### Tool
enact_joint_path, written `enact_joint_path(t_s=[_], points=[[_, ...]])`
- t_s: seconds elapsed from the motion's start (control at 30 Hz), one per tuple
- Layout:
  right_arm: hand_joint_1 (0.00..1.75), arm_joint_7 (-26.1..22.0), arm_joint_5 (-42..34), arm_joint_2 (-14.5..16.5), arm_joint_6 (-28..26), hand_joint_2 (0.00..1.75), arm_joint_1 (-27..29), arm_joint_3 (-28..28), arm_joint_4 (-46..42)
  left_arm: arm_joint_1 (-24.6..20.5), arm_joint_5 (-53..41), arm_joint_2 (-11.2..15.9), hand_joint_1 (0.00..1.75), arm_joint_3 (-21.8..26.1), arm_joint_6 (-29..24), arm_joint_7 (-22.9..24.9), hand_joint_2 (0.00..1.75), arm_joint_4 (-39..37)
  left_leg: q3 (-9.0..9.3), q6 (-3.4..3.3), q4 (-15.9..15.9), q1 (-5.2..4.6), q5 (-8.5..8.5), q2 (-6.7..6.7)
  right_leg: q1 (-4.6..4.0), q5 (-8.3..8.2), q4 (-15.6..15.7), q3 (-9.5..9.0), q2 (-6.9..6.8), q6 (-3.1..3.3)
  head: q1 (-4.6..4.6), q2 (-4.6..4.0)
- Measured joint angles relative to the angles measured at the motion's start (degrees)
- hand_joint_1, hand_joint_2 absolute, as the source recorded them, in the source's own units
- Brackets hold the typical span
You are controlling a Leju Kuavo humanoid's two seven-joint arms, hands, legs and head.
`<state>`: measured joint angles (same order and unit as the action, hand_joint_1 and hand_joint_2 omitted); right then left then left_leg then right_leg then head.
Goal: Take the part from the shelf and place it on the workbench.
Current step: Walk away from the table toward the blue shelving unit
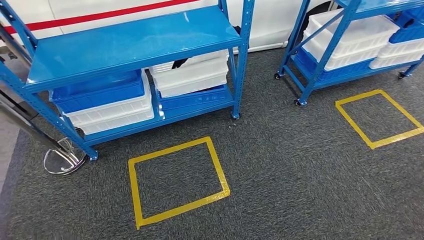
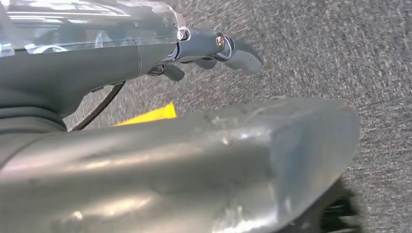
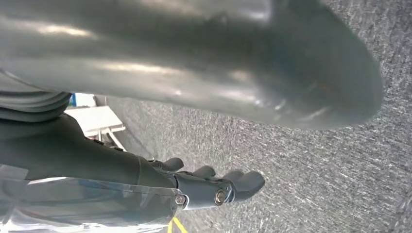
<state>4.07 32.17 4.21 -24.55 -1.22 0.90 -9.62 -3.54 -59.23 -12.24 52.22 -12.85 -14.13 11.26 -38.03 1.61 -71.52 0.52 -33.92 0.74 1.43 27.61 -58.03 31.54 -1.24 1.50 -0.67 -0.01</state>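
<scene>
A blue metal shelf (image 1: 135, 42) stands ahead on the grey carpet, its top board bare. Its lower board carries stacked white bins (image 1: 192, 75) and blue bins (image 1: 97, 90). A small dark thing (image 1: 180, 63) pokes out of the top white bin; I cannot tell what it is. My left hand (image 2: 214, 48) hangs over the carpet with its fingers stretched out and nothing in it. My right hand (image 3: 214, 187) also hangs over the carpet, fingers extended and holding nothing.
A second blue shelf (image 1: 320, 65) with white and blue bins stands at the right on castors. Two yellow tape squares (image 1: 175, 180) (image 1: 380, 117) mark the carpet in front of the shelves. A silvery round stand base (image 1: 62, 160) sits by the first shelf's left leg.
</scene>
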Motion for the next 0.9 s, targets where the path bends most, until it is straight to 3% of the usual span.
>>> enact_joint_path(t_s=[0.03, 0.07, 0.1, 0.2, 0.27, 0.33, 0.37, 0.43, 0.5, 0.53, 0.57, 0.6, 0.67, 0.7, 0.77, 0.9], points=[[0.0, 0.0, 0.0, 0.0, 0.0, 0.0, 0.1, 0.0, 0.0, 0.1, 0.0, 0.0, 0.0, 0.0, 0.0, 0.0, 0.0, 0.0, -1.18, 0.19, -2.4, 0.13, -0.57, -0.21, -0.06, 0.09, 0.0, -0.04, -0.65, 0.02, -0.01, 0.01], [0.0, 0.0, 0.1, 0.0, 0.1, 0.0, 0.1, 0.0, 0.0, 0.1, 0.0, 0.0, 0.0, 0.0, 0.0, 0.0, 0.0, 0.0, -1.31, 0.29, -2.7, 0.23, 0.02, -0.39, -0.09, 0.2, -0.1, -0.12, -1.26, -0.02, -0.01, 0.01], [0.0, 0.0, 0.1, 0.0, 0.2, 0.0, 0.1, 0.0, 0.0, 0.2, 0.0, 0.0, 0.0, 0.0, 0.0, 0.1, 0.0, 0.0, -0.24, 0.31, -0.5, 0.28, 1.62, -0.65, -0.09, 0.33, -0.1, -0.27, -1.81, -0.13, -0.01, 0.01], [0.0, 0.0, 0.2, 0.0, 0.4, 0.0, 0.0, 0.0, 0.0, 0.1, 0.0, 0.0, 0.0, 0.0, 0.0, 0.1, 0.0, 0.0, 5.42, -0.35, 10.7, 0.02, 6.49, -2.83, -0.3, 0.88, -0.3, -0.9, -3.21, -0.82, -0.04, 0.0], [0.0, 0.0, 0.2, 0.0, 0.5, 0.0, -0.1, 0.0, 0.0, 0.1, 0.0, 0.0, 0.0, 0.0, 0.0, 0.1, 0.0, 0.0, 6.39, -1.09, 13.1, -0.37, 6.87, -3.32, -0.53, 1.09, -0.2, -1.18, -3.95, -1.49, -0.09, -0.01], [0.0, 0.0, 0.2, 0.1, 0.6, 0.0, -0.4, 0.0, 0.0, 0.2, 0.0, 0.0, 0.0, 0.1, 0.0, 0.1, 0.0, 0.0, 6.42, -1.87, 13.5, -0.36, 7.17, -2.38, -0.48, 1.2, -0.1, -1.53, -4.46, -2.17, -0.08, 0.0], [0.0, -0.1, 0.1, 0.1, 0.6, 0.0, -0.5, 0.0, 0.0, 0.3, 0.0, 0.0, 0.0, 0.1, 0.0, 0.1, 0.0, 0.0, 6.64, -2.32, 13.8, -0.24, 7.41, -1.95, -0.38, 1.65, -0.4, -1.55, -3.94, -2.48, -0.12, 0.01], [0.0, -0.2, -0.2, 0.1, 0.7, 0.0, -0.3, 0.0, 0.0, 0.2, 0.0, 0.0, 0.0, 0.2, 0.0, 0.1, 0.0, 0.0, 6.95, -3.09, 14.4, 0.04, 7.92, -1.08, -0.17, 4.38, -4.4, 0.17, -1.52, -2.85, -0.25, -0.01], [0.0, -0.2, -0.5, 0.1, 0.7, 0.0, -0.1, 0.0, 0.0, 0.1, 0.0, 0.0, 0.0, 0.2, 0.0, 0.1, 0.0, 0.0, 6.79, -3.41, 14.4, -0.11, 8.02, -0.33, -0.15, 7.88, -11.8, 3.96, 0.58, -2.96, -0.35, -0.01], [0.0, -0.1, -0.6, 0.1, 0.8, 0.0, -0.1, 0.0, 0.0, 0.1, 0.0, 0.0, 0.0, 0.2, 0.1, 0.0, 0.0, 0.0, 6.78, -3.47, 14.4, -0.2, 7.99, 0.01, -0.16, 8.57, -14.6, 5.52, 0.88, -2.99, -0.35, -0.01], [0.0, 0.1, -0.6, 0.1, 0.8, 0.0, -0.1, 0.0, 0.0, 0.2, 0.2, 0.0, 0.0, 0.3, 0.3, -0.2, 0.0, 0.0, 6.83, -3.5, 14.4, -0.28, 7.94, 0.36, -0.16, 8.11, -15.6, 6.28, 0.98, -2.97, -0.36, 0.0], [0.0, 0.2, -0.6, 0.1, 0.9, 0.0, -0.1, 0.0, 0.0, 0.2, 0.4, 0.0, 0.0, 0.4, 0.6, -0.5, 0.0, 0.0, 6.93, -3.46, 14.3, -0.33, 7.86, 0.73, -0.15, 6.52, -14.3, 5.98, 1.03, -2.89, -0.35, 0.0], [0.0, 0.3, -0.6, 0.1, 1.0, 0.0, 0.0, 0.0, 0.0, 0.2, 0.9, -0.1, 0.0, 0.6, 1.2, -1.2, 0.0, 0.0, 7.1, -3.18, 14.0, -0.39, 7.58, 1.37, -0.17, 2.06, -7.3, 3.14, 1.4, -2.51, -0.36, 0.01], [0.0, 0.2, -0.6, 0.1, 1.1, 0.0, 0.0, 0.0, 0.0, 0.2, 1.0, -0.1, 0.0, 0.7, 1.3, -1.3, 0.0, 0.0, 7.07, -2.91, 13.8, -0.5, 7.37, 1.6, -0.23, 0.62, -3.9, 1.75, 1.7, -2.29, -0.34, 0.01], [0.0, 0.2, -0.6, 0.2, 1.2, 0.0, 0.0, 0.0, 0.0, 0.2, 1.1, -0.1, 0.0, 0.9, 1.4, -0.9, 0.0, 0.0, 6.81, -2.78, 13.3, -0.76, 7.0, 1.76, -0.28, -0.12, -0.7, 0.56, 2.17, -2.07, -0.28, 0.01], [0.0, 0.1, -0.2, 0.4, 1.6, 0.0, 0.0, 0.0, 0.0, 0.1, 1.8, 0.1, 0.0, 1.5, 2.2, 1.0, 0.0, 0.0, 7.3, -3.49, 14.4, -1.04, 6.79, 1.67, -0.02, -0.72, 0.1, 0.09, 2.03, -2.39, -0.24, 0.01]])
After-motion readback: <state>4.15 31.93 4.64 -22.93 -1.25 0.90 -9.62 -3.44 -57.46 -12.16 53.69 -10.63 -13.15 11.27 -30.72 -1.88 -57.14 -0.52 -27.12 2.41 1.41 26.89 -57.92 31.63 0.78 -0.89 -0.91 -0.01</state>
